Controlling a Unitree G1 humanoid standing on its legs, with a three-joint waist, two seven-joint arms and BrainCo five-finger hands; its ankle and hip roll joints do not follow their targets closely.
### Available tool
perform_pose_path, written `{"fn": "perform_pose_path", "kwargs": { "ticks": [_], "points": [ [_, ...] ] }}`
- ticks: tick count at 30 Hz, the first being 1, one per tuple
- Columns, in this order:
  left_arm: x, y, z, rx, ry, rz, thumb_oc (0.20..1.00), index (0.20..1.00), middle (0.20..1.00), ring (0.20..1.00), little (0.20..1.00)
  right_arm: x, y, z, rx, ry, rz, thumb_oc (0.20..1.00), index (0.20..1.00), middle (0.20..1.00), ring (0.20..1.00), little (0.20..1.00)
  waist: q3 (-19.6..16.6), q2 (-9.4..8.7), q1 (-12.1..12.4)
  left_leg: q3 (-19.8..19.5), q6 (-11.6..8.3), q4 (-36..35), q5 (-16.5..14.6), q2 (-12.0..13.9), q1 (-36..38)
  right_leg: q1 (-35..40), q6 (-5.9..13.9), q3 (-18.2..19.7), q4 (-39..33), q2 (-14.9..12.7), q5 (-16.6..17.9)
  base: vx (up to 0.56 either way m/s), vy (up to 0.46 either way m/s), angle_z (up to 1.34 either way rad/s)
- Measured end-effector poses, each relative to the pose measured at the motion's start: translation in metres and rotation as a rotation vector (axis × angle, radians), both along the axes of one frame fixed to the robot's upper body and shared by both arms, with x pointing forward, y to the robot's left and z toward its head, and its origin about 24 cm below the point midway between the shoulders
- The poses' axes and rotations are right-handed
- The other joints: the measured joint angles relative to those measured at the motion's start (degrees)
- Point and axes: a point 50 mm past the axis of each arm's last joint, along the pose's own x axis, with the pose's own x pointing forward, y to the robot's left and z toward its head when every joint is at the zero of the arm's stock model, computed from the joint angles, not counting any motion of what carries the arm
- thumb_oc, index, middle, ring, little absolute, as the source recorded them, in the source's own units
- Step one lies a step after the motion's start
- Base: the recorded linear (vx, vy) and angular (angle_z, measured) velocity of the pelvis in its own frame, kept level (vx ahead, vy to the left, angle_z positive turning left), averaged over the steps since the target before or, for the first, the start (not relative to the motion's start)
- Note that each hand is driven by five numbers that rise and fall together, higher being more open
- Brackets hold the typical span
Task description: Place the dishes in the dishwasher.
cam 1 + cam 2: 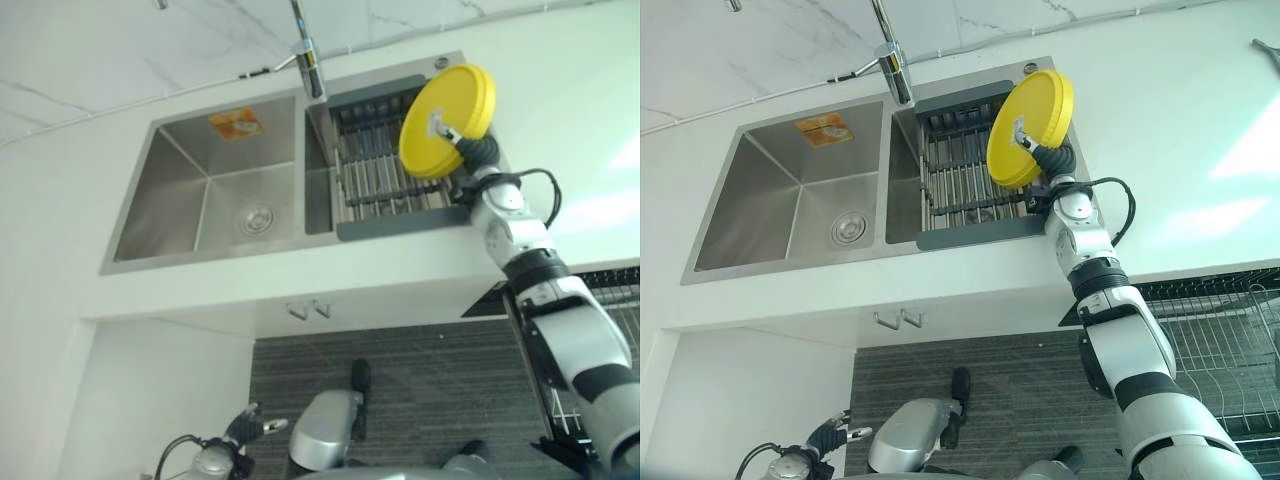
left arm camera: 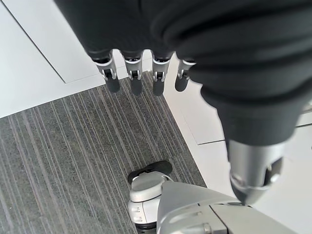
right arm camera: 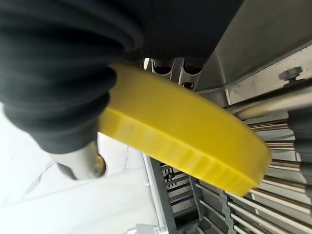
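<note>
The right hand (image 1: 1040, 152) holds a yellow plate (image 1: 1030, 128), with its fingers and thumb pinched on the plate's edge. The plate is tilted up on its side, up in the air over the rack (image 1: 958, 180) in the right half of the sink (image 1: 790, 200). The sink sits in the white counter (image 1: 1180, 130). The left hand (image 2: 141, 73) hangs low over the grey floor (image 2: 63, 161), fingers straight and holding nothing.

Yellow plate (image 1: 1030, 128), steel sink (image 1: 770, 215) w/ orange sticker (image 1: 823, 129), grey-striped floor (image 1: 970, 350).
</note>
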Motion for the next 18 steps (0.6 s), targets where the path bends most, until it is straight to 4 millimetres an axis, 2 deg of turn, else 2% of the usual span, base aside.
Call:
{"fn": "perform_pose_path", "kwargs": {
  "ticks": [6, 10, 14, 18],
  "points": [
    [0.0, 0.0, 0.0, -0.001, 0.006, 0.005, 1.0, 1.0, 1.0, 1.0, 1.0, 0.0, -0.002, 0.0, 0.021, -0.005, -0.033, 0.2, 0.2, 0.2, 0.2, 0.2, 0.0, 0.07, 0.0, -0.2, 0.0, 0.0, 0.0, -0.2, 0.0, 0.3, -0.02, -0.5, 0.0, -0.3, 0.0, -0.01, 0.03, 0.03],
    [-0.001, 0.0, -0.001, 0.002, 0.01, 0.007, 1.0, 1.0, 1.0, 1.0, 1.0, 0.0, -0.001, 0.002, 0.144, -0.031, -0.034, 0.2, 0.2, 0.2, 0.2, 0.2, 0.2, 0.35, -0.1, -0.1, 0.0, -0.1, 0.0, -0.5, 0.0, 0.1, -0.02, -0.6, 0.2, -0.7, 0.0, -0.01, 0.03, 0.0],
    [-0.003, -0.001, -0.002, 0.002, 0.015, 0.011, 1.0, 1.0, 1.0, 1.0, 1.0, -0.001, 0.015, 0.003, 0.394, -0.069, 0.022, 0.2, 0.2, 0.2, 0.2, 0.2, 0.4, 0.37, -0.1, 0.3, -0.01, -0.1, 0.0, -0.2, -0.1, -0.6, 0.0, -0.8, 1.0, -0.9, 0.0, -0.03, -0.006, -0.05],
    [-0.005, -0.007, -0.005, -0.008, 0.025, 0.021, 1.0, 1.0, 1.0, 1.0, 1.0, -0.001, 0.033, 0.002, 0.498, -0.074, 0.08, 0.2, 0.2, 0.2, 0.2, 0.2, 0.7, -0.01, 0.0, 1.6, -0.04, 0.0, 0.0, 0.7, -0.1, -1.6, -0.03, -0.8, 1.7, -0.7, 0.0, -0.02, -0.04, -0.15]
  ]
}}
